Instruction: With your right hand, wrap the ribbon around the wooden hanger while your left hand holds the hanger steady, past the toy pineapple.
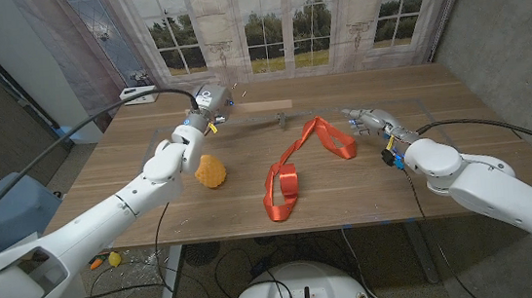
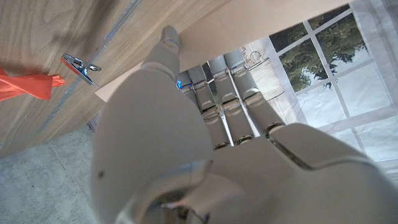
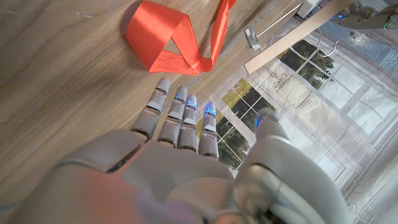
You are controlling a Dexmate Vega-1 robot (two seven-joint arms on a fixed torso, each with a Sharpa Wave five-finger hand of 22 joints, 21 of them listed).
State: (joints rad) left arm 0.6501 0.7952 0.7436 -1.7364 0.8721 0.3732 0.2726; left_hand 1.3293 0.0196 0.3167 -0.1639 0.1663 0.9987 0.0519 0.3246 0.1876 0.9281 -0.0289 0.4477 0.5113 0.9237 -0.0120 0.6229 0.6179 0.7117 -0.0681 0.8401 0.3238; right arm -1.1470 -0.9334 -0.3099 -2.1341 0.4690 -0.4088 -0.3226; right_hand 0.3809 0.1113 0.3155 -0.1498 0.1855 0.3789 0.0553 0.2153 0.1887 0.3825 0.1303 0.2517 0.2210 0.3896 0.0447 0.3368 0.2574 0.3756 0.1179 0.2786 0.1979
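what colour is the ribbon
Orange-red; the ribbon shows best in the head view, lying on the table.

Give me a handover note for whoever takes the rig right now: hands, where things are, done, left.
Left hand: near the middle of the wooden hanger, fingers around it as far as the left wrist view shows.
Right hand: open, empty, just right of the ribbon, not touching it.
Ribbon: lies loose on the table, running from near the hanger's metal clip toward the front edge.
Toy pineapple: beside the left forearm.
Done: hanger apparently steadied.
Left: pick up the ribbon, wrap it around the hanger.
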